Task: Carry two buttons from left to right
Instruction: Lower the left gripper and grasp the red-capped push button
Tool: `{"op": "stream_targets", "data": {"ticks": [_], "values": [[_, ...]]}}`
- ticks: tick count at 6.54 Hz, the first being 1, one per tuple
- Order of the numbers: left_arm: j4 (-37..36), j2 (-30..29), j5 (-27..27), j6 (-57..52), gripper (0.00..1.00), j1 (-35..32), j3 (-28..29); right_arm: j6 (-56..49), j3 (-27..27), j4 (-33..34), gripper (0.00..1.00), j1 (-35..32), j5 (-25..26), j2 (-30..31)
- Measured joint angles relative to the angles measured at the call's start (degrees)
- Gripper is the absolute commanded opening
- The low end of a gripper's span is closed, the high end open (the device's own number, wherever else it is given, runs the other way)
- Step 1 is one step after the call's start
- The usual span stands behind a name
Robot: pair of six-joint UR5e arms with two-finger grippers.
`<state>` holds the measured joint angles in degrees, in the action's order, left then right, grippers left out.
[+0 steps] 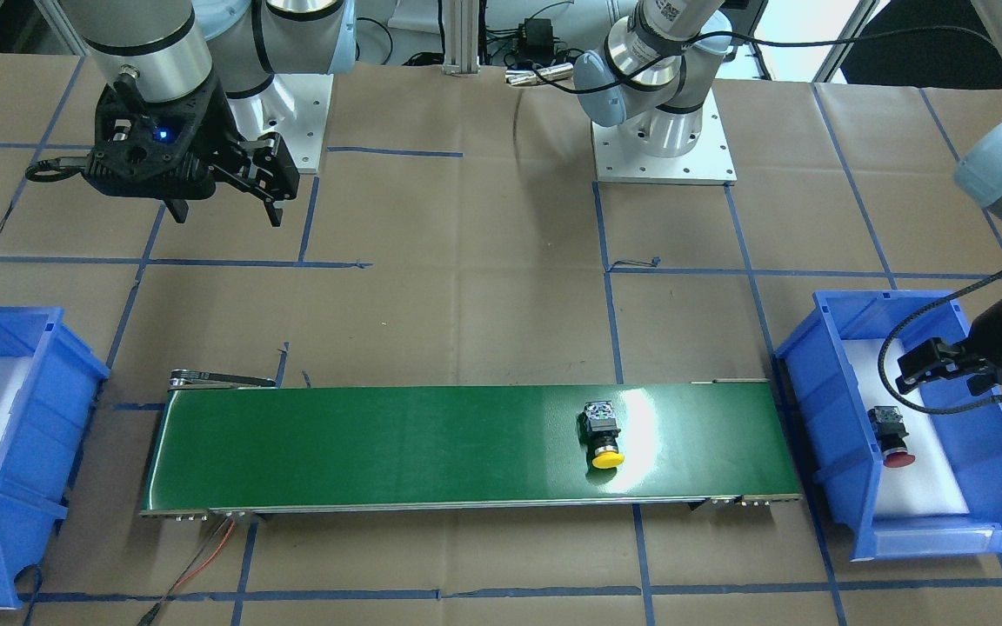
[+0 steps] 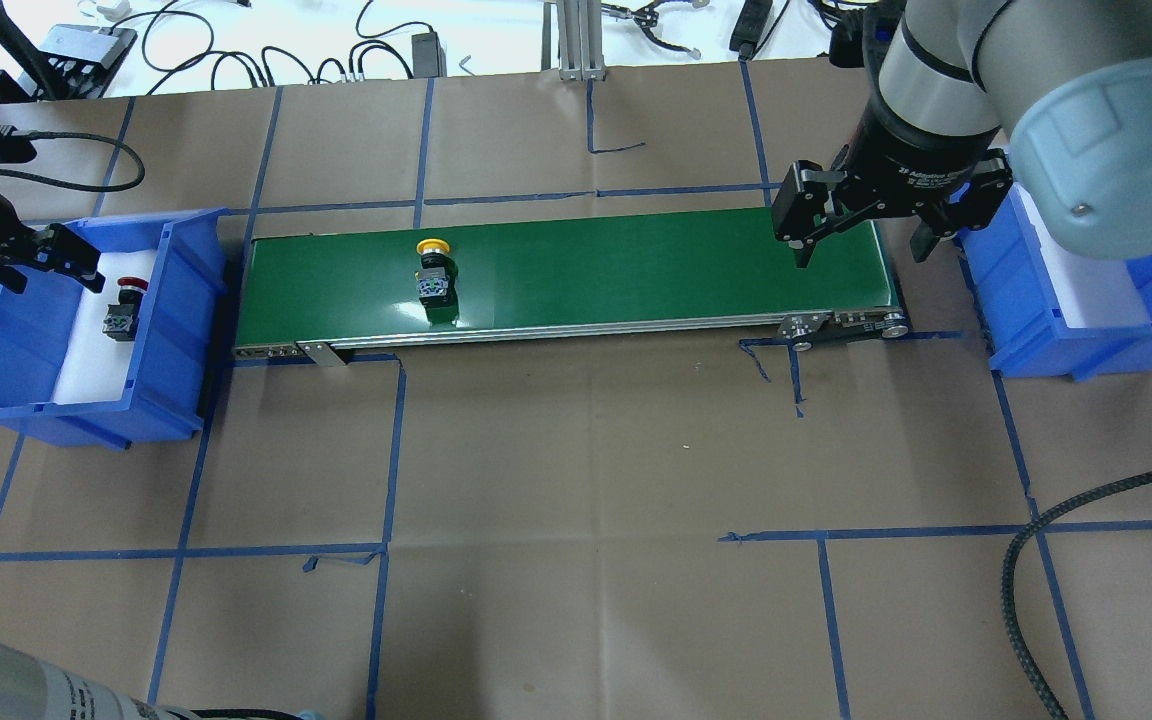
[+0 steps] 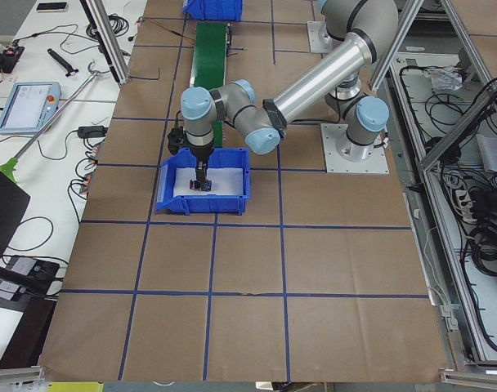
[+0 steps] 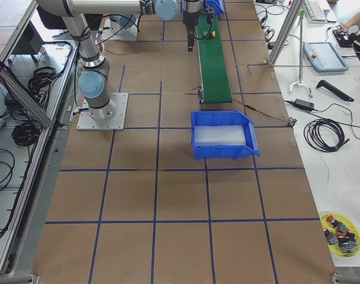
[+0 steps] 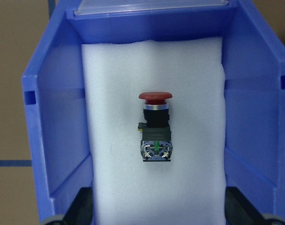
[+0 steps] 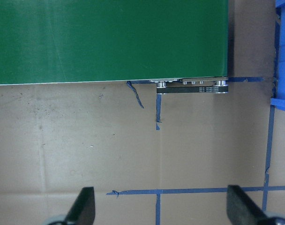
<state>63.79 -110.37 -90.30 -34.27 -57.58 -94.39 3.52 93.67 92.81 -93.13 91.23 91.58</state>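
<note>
Over at the left bin (image 2: 186,300), the left gripper (image 2: 48,265) hangs above the white foam (image 5: 109,93) with its jaws spread wide and nothing in them. Directly below, centred between the jaws in the wrist view, the red button (image 5: 155,136) lies on its side on the foam, cap pointing at the bin's end wall. The yellow button (image 2: 433,270) is already out on the green belt (image 2: 636,265), also on its side, toward the belt's left end. At the other end the right gripper (image 2: 861,250) hovers, jaws wide and empty, just beside the right bin (image 2: 1036,320). Its camera looks down mostly on bare surface (image 6: 133,154) next to the belt's edge.

From where I stand, the red pick looks like the touchy part. The bin walls sit close on both sides, so a descent that drifts sideways could catch a jaw on the blue plastic. Closing on the round cap or the narrow neck instead of the blocky body could let the button pivot or squirt out. The soft foam may give underneath and tilt it.

The yellow one could roll on its cap or arrive skewed. The right gripper seems set off the belt's edge, so it might close beside the button.
</note>
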Motion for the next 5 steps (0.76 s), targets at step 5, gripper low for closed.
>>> {"op": "stream_targets", "data": {"ticks": [5], "values": [[-10.97, -4.55, 0.02, -0.04, 0.99, 0.02, -5.54, 0.01, -0.14, -0.04, 1.00, -0.01, -0.01, 0.14]]}}
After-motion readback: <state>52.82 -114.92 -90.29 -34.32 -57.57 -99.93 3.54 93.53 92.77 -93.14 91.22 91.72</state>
